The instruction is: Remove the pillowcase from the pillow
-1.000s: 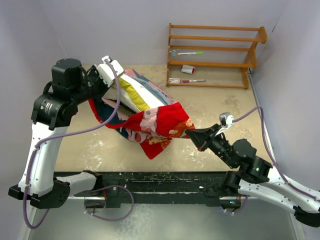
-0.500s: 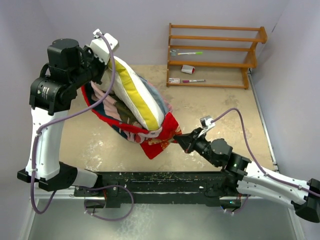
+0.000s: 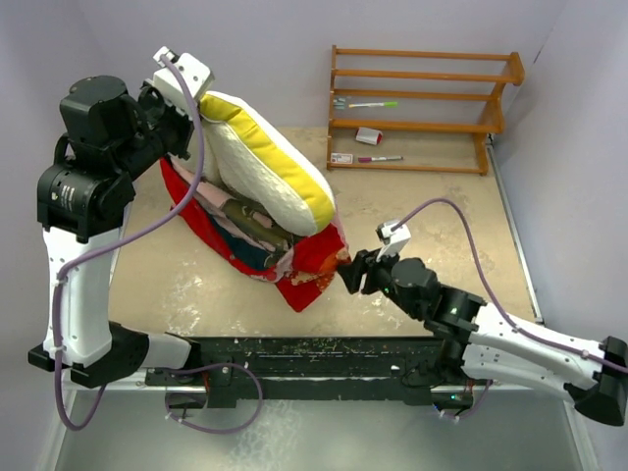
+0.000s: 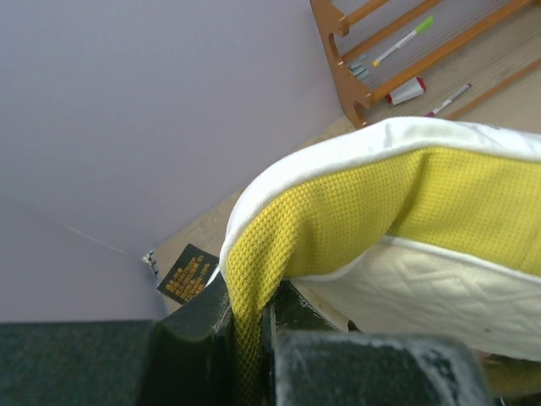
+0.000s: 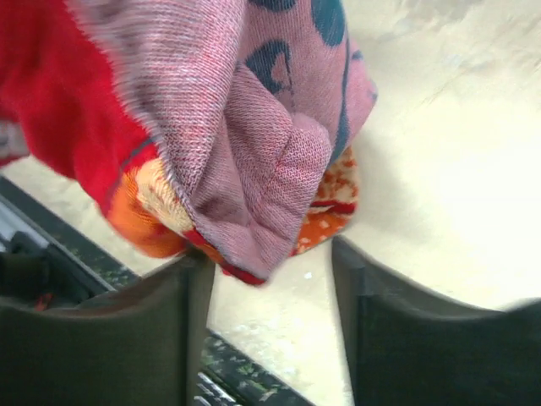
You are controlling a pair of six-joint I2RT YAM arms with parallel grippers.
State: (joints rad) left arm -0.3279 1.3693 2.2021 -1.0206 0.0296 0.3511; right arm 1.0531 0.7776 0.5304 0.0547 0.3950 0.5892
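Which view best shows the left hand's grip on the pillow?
Left wrist: the left hand pinches the pillow by its yellow edge band, close up. Top external shows the pillow held high, but the left arm hides the grip. Right wrist shows only the pillowcase.

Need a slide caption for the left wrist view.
Left fingers clamp the yellow edge band of the pillow, wooden rack behind.

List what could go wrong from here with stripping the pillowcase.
1. The right gripper is open around the pillowcase, not clamping it. The lower end of the pillow lies over the case, so lifting may drag it along.
2. The left gripper pinches only the yellow edge band, which could slip.
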